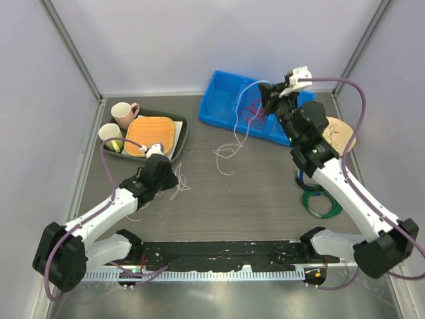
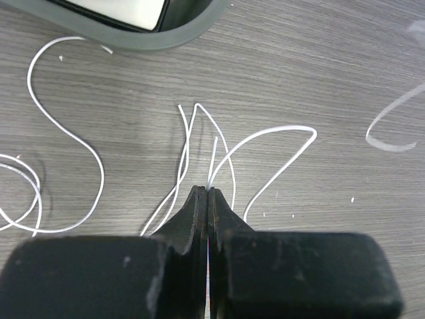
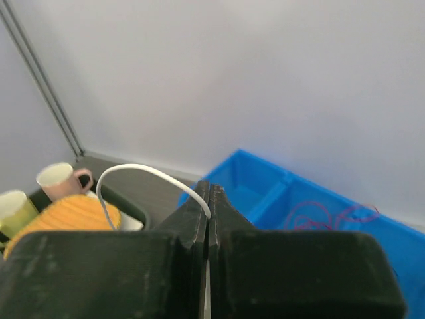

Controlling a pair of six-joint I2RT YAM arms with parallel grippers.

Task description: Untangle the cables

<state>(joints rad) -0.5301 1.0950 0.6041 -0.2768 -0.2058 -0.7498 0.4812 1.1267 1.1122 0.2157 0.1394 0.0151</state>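
Cables (image 2: pixel 292 127), thin white curls, pinched in left claw (image 2: pixel 202 194) and right claw (image 3: pixel 208 193)

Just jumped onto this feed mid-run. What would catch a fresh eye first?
The right gripper, raised over the blue bin at the table's far side, is shut on a long white cable that arcs down to the tabletop. The left gripper, low beside the grey tray, pinches white strands lying on the table. A red tangle sits in the bin.
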